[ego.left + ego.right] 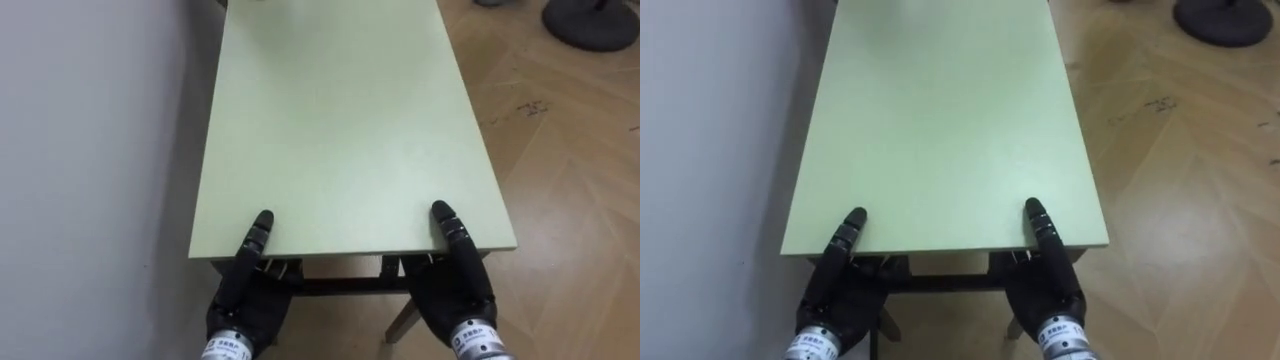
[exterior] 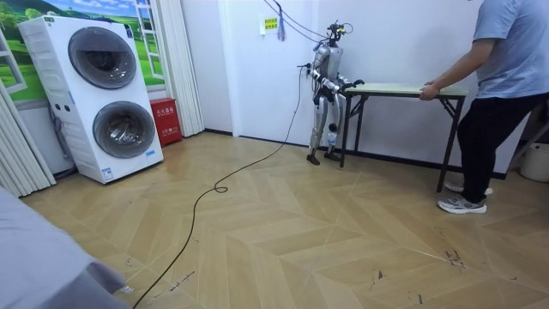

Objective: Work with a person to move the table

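Where the view begins, nearest the robot's body, the left hand (image 1: 245, 292) and the right hand (image 1: 455, 292) sit at the near short edge of the pale green rectangular laminate-topped table (image 1: 340, 130), one close to each corner. Each lays one dark digit straight on the top while the rest goes under the edge. Whether either hand is closed on the board beneath I cannot tell.

The table stands on dark metal legs, its long left side just beside the white wall (image 1: 90, 150), with herringbone wood floor (image 1: 570, 150) on its right. Beyond the far right corner lies a dark round base (image 1: 592, 22).

In the room view a person (image 2: 502, 51) stands at the far end, bent forward, a hand (image 2: 426, 93) on that short edge.

I judge the table stiff and fairly light but long, so any tilt at one end will carry to the other. The smooth top looks slippery, so the edge itself, gripped near both corners from above and below, seems the sound hold.
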